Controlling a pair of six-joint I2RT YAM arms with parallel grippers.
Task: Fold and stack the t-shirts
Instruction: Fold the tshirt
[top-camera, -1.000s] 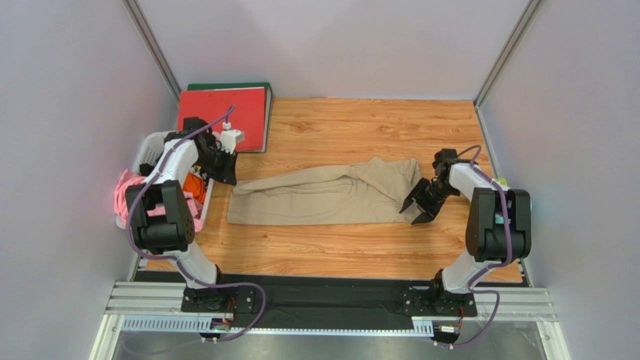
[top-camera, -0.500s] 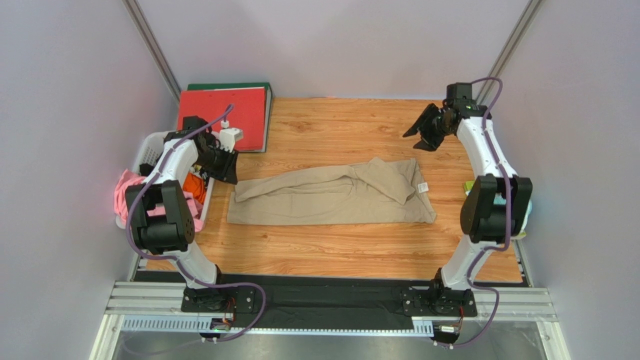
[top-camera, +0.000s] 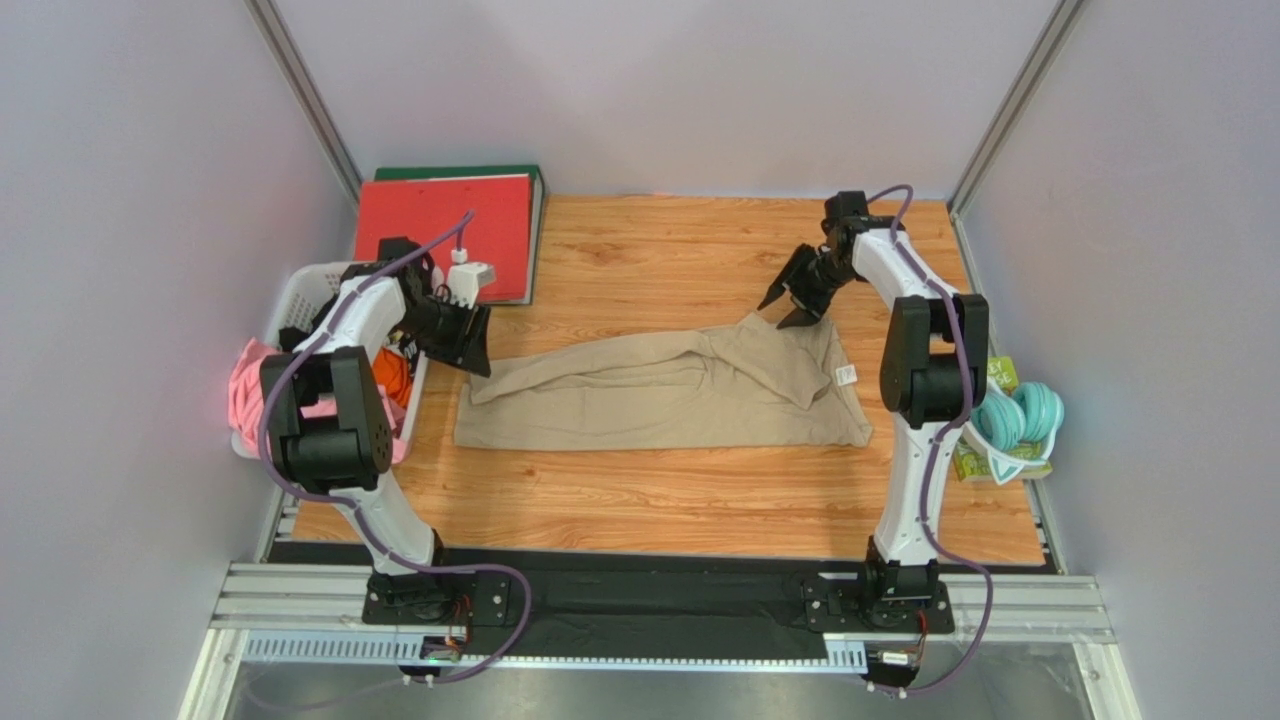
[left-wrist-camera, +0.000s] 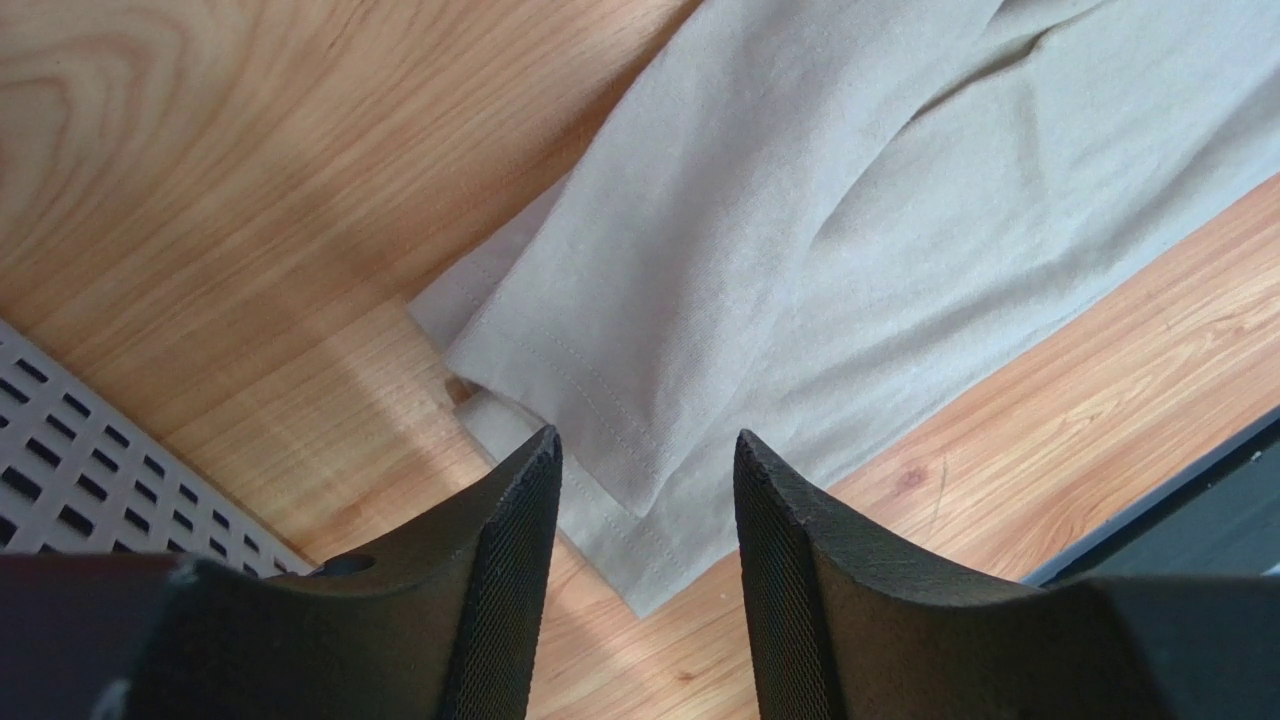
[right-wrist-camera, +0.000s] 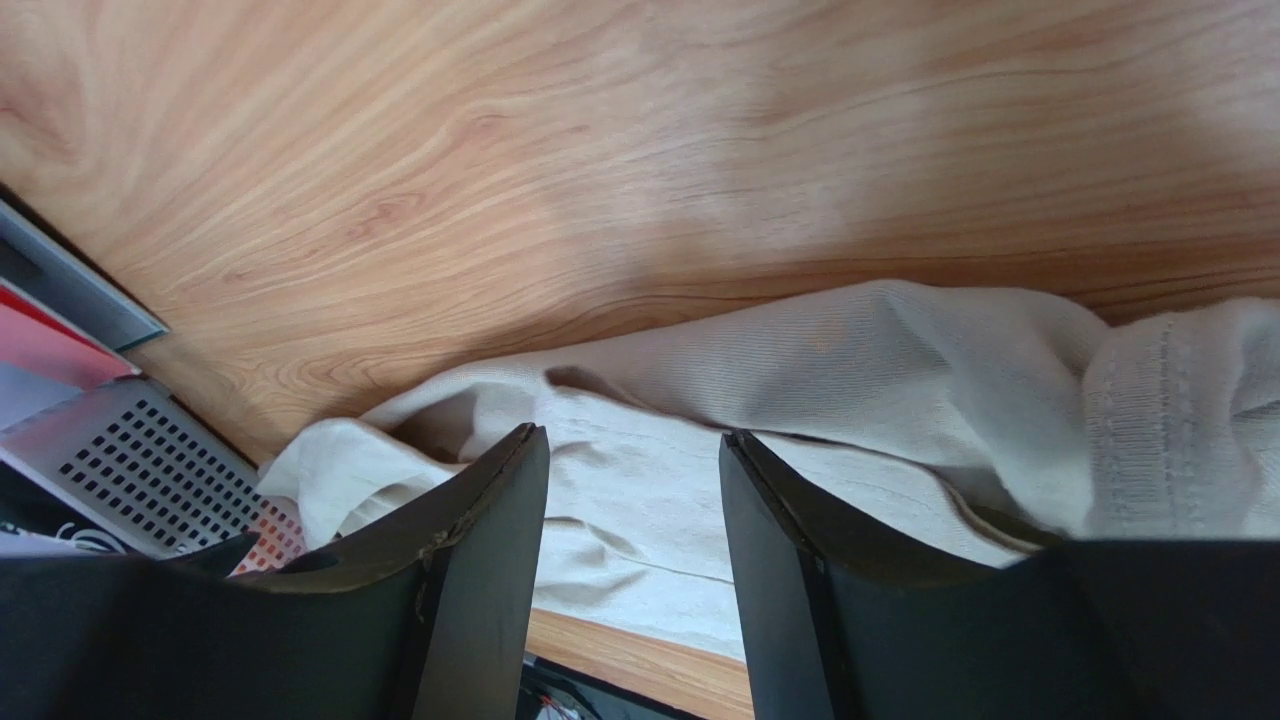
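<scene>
A tan-beige t-shirt (top-camera: 661, 398) lies folded into a long band across the middle of the wooden table, a small white label (top-camera: 846, 374) near its right end. My left gripper (top-camera: 466, 353) hovers over the band's left end. In the left wrist view it (left-wrist-camera: 646, 450) is open, with the stitched hem corner of the t-shirt (left-wrist-camera: 842, 225) below and between the fingers, not gripped. My right gripper (top-camera: 792, 293) is over the far right corner of the shirt. The right wrist view shows it (right-wrist-camera: 631, 443) open above rumpled cloth of the t-shirt (right-wrist-camera: 902, 360), holding nothing.
A white perforated basket (top-camera: 301, 300) with pink and orange clothes stands at the table's left edge, close to my left arm. A red board (top-camera: 446, 233) lies at the back left. A teal item (top-camera: 1022, 420) sits off the right edge.
My right gripper rose from the shirt's near right end, swung to the back, then came left over the far right corner. My left gripper opened near the shirt's left end.
</scene>
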